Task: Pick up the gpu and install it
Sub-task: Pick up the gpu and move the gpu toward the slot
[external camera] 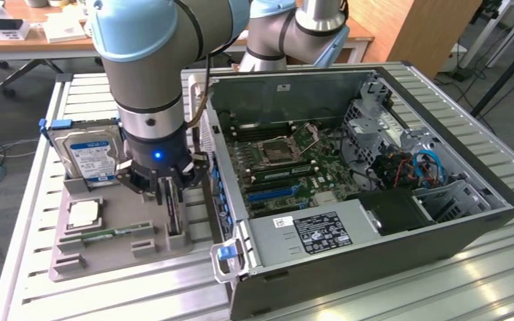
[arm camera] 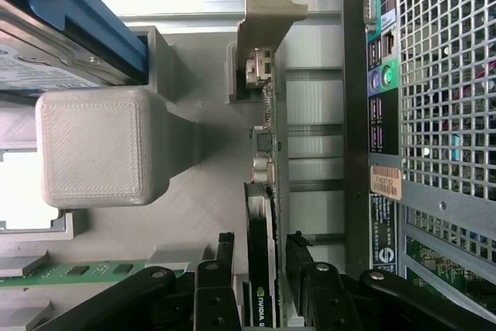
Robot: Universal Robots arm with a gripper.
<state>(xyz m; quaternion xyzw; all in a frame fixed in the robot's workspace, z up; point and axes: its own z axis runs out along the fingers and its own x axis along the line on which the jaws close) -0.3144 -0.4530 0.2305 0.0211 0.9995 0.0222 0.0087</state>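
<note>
The gpu (arm camera: 267, 137) stands on edge in a slot of the grey tray (external camera: 105, 251), thin and dark, with its metal bracket (arm camera: 271, 5) at the far end. In the exterior view the gpu (external camera: 173, 212) is the dark strip just beside the open computer case (external camera: 373, 254). My gripper (external camera: 171, 195) has come straight down over it. In the wrist view my gripper (arm camera: 261, 242) has one black finger on each face of the card, not yet closed on it. The card still sits in the tray's slot.
The tray also holds a silver hard drive (external camera: 83, 150) with a blue label, a square processor (external camera: 85, 214) and a green memory stick (external camera: 105, 234). The case's motherboard (external camera: 275, 167) lies exposed, with a blue slot (external camera: 270, 192). The case's rear wall (arm camera: 434, 98) stands close beside the card.
</note>
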